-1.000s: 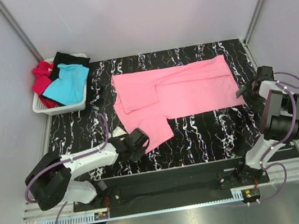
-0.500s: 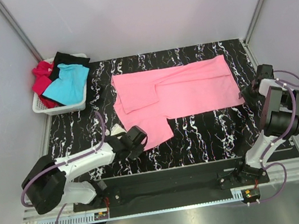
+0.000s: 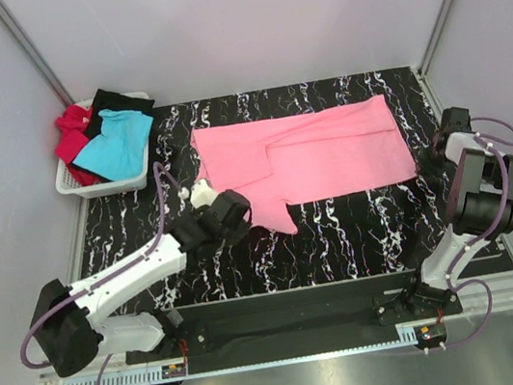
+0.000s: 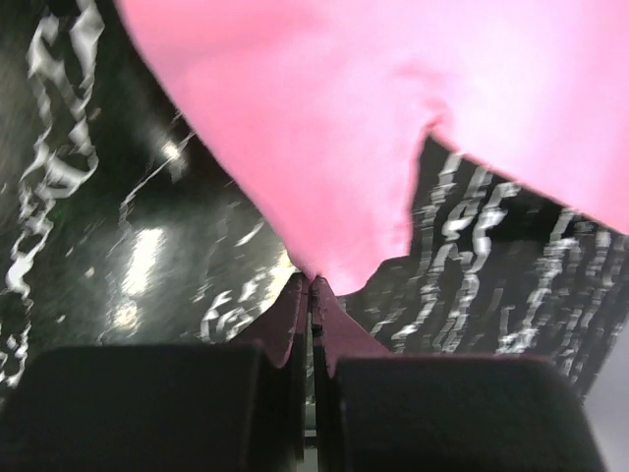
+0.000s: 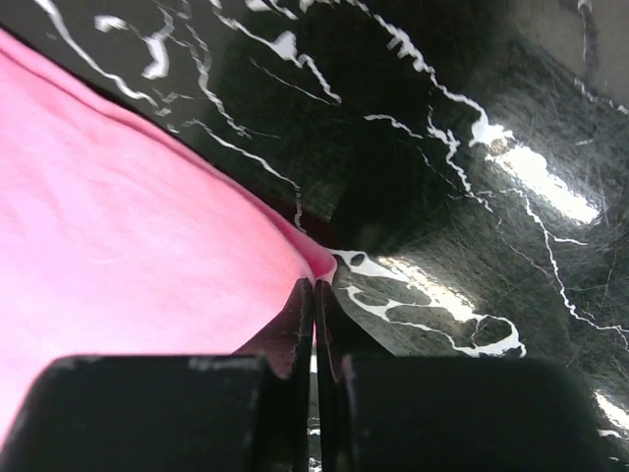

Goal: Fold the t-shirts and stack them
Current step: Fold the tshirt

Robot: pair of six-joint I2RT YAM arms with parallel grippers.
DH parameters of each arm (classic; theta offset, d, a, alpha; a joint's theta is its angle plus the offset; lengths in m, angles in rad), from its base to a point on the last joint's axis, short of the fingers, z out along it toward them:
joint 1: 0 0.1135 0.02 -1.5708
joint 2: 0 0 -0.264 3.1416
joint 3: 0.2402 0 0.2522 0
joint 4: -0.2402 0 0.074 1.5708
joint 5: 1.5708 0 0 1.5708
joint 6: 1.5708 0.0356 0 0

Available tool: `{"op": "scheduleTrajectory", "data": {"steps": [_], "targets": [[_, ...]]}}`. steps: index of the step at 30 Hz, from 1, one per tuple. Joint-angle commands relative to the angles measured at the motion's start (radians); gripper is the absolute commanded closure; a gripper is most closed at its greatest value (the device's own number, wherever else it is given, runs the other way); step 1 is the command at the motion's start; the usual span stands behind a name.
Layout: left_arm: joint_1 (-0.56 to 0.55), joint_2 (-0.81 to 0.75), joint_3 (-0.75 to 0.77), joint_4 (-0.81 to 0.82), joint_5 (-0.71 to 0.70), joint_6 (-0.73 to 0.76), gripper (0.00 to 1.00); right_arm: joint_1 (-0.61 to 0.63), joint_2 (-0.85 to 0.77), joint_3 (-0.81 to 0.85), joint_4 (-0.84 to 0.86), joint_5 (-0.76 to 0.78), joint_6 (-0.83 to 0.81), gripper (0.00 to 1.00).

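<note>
Black marbled table carries the pink t-shirt, spread flat across its middle. At the far left, a white basket holds turquoise, red and black shirts. Left gripper pinches the pink shirt's near-left corner; right gripper is closed at its near-right corner.

Pink shirt: soft matt cloth; table: glossy black, white-veined, marble look; basket: white plastic; turquoise shirt in basket: matt cloth.

pink t-shirt spread on marbled table, left arm at its near-left corner; right arm at its near-right corner
</note>
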State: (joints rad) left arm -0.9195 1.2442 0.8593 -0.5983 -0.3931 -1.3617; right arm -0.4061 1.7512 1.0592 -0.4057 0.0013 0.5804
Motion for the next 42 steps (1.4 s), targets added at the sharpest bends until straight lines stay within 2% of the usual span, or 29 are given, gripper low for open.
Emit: {"op": "scheduleTrajectory", "data": {"steps": [1, 6, 12, 22, 32, 42], "targets": [[0.005, -0.015, 0.107, -0.021, -0.105, 0.14, 1.0, -0.002, -0.065, 0.068, -0.012, 0.013, -0.016, 1.0], [0.024, 0.003, 0.194, -0.029, -0.162, 0.252, 1.0, -0.002, -0.052, 0.142, -0.013, -0.03, -0.008, 1.0], [0.1, 0.038, 0.291, 0.0, -0.191, 0.398, 1.0, -0.002, 0.008, 0.24, -0.018, -0.081, 0.018, 1.0], [0.214, 0.141, 0.405, 0.126, -0.081, 0.613, 1.0, -0.002, 0.105, 0.355, -0.018, -0.126, 0.032, 1.0], [0.255, 0.219, 0.461, 0.259, -0.038, 0.884, 1.0, -0.002, 0.191, 0.444, -0.018, -0.144, 0.006, 1.0], [0.306, 0.277, 0.503, 0.31, 0.016, 0.966, 1.0, -0.002, 0.237, 0.493, -0.022, -0.147, -0.002, 1.0]]}}
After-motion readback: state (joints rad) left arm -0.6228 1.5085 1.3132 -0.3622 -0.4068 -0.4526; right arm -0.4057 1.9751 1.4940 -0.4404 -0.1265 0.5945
